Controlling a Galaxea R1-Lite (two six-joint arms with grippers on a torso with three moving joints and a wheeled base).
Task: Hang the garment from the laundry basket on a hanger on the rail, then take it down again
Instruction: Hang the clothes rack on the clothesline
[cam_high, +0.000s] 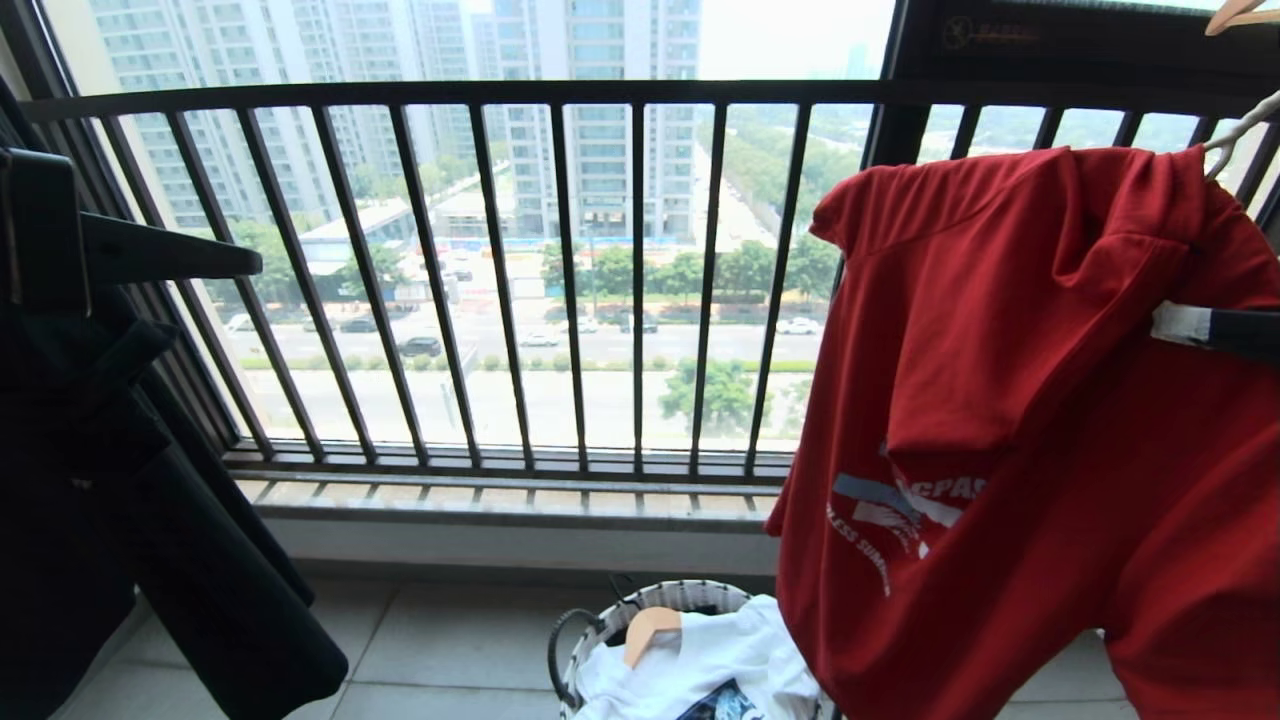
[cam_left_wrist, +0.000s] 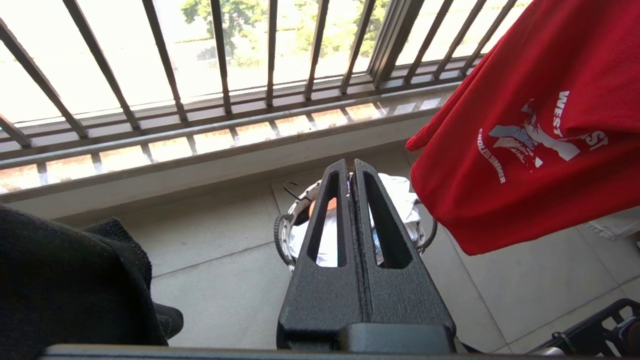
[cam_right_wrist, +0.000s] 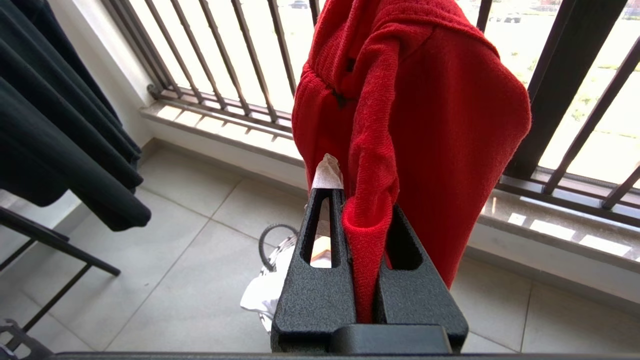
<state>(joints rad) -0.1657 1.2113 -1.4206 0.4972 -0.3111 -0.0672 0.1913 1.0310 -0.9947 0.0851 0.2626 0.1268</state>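
The red garment (cam_high: 1020, 400) hangs in the air at the right in front of the window, its white lettering low on the chest. A cream-white hanger (cam_high: 1238, 122) sticks out of its top right corner. My right gripper (cam_right_wrist: 362, 200) is shut on a bunched fold of the garment (cam_right_wrist: 430, 115); in the head view its taped fingertip (cam_high: 1180, 325) reaches in from the right edge. My left gripper (cam_left_wrist: 350, 164) is shut and empty, held out at the left (cam_high: 245, 262), apart from the garment (cam_left_wrist: 540, 130). The laundry basket (cam_high: 600, 625) stands on the floor below. The rail is out of view.
The basket holds a white garment (cam_high: 700, 670) and a tan wooden hanger (cam_high: 650, 628). Black clothes (cam_high: 120, 500) hang at the left. The black window railing (cam_high: 560, 280) runs across behind. A black folding frame (cam_right_wrist: 55, 245) stands on the tiled floor (cam_left_wrist: 210, 280).
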